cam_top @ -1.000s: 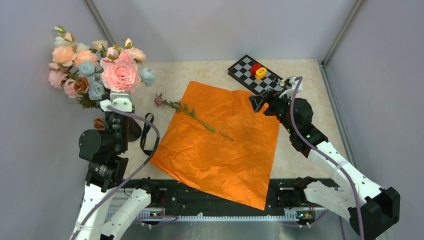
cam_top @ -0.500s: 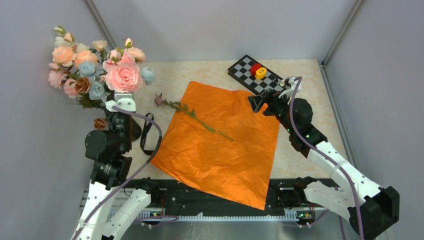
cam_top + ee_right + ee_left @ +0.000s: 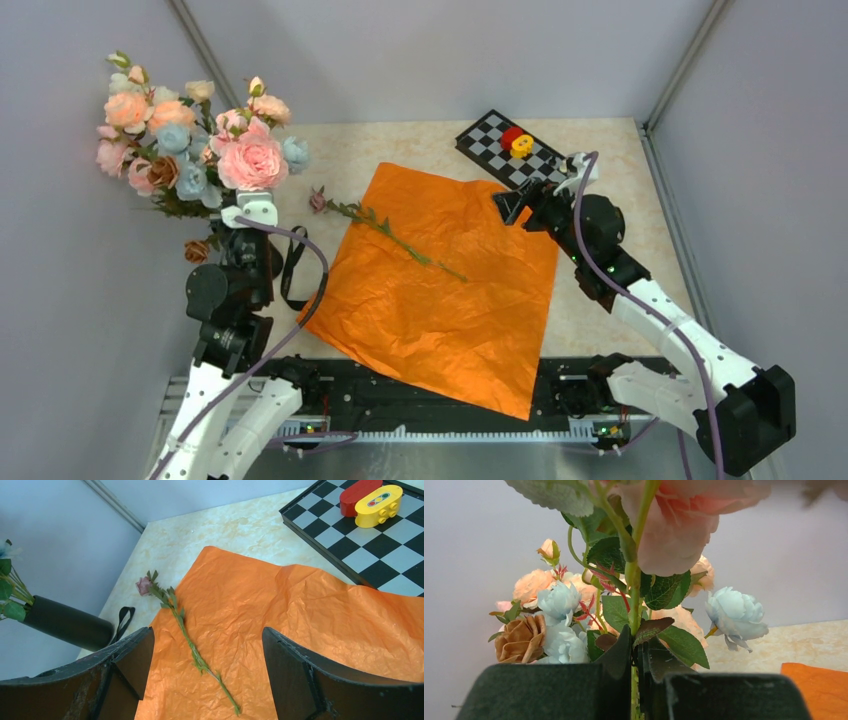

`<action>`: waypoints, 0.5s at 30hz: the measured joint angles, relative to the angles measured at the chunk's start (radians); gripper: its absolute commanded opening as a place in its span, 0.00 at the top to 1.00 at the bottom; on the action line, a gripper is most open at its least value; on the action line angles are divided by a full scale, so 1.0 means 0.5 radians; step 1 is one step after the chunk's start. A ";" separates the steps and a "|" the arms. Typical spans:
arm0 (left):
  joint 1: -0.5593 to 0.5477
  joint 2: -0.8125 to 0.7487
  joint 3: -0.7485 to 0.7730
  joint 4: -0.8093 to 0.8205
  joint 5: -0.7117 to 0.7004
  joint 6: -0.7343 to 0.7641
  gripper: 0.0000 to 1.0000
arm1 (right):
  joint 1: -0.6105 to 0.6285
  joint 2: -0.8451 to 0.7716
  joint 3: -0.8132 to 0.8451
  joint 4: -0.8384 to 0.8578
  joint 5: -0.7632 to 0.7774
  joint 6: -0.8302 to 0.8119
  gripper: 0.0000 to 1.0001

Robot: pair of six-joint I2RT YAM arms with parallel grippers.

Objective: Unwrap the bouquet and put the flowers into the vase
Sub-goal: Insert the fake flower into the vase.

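A marbled table (image 3: 400, 145) carries an orange paper (image 3: 440, 290), unwrapped and spread flat across the middle, one corner hanging over the near edge above the arms' bases. At the far left the flowers (image 3: 170, 140), a bunch of peach, pale-blue, pink and brown blooms, rise against the grey wall, their green stems running down into the vase (image 3: 65, 622), which stands at the table's left edge just beside the paper and is largely hidden from above by the left arm. The left pincer (image 3: 636, 655) is clamped together on the green stem of a big pink flower (image 3: 251, 162), holding it upright among the bunch. The right pincer (image 3: 510, 205) hangs with its fingers wide apart and nothing between them, over the paper's far-right corner. Behind it, a checkerboard (image 3: 485, 135) lies at an angle near the back wall. A single leafy stem (image 3: 385, 228) lies slantwise on the paper's far-left part, its small mauve bloom (image 3: 318, 199) resting just off the edge on the table. A black ribbon (image 3: 293, 268) lies looped between vase and paper. A red block (image 3: 511, 135) and a yellow block (image 3: 522, 146) sit side by side, touching, on the checkerboard.
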 measured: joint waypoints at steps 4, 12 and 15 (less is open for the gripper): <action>0.002 -0.014 -0.053 0.031 -0.030 -0.002 1.00 | 0.000 0.001 0.000 0.001 -0.008 0.001 0.20; 0.004 -0.039 -0.154 0.108 -0.087 -0.049 1.00 | 0.000 0.014 0.000 0.005 -0.018 0.002 0.20; 0.005 -0.055 -0.172 0.109 -0.104 -0.085 1.00 | 0.000 0.014 0.000 0.008 -0.021 0.002 0.20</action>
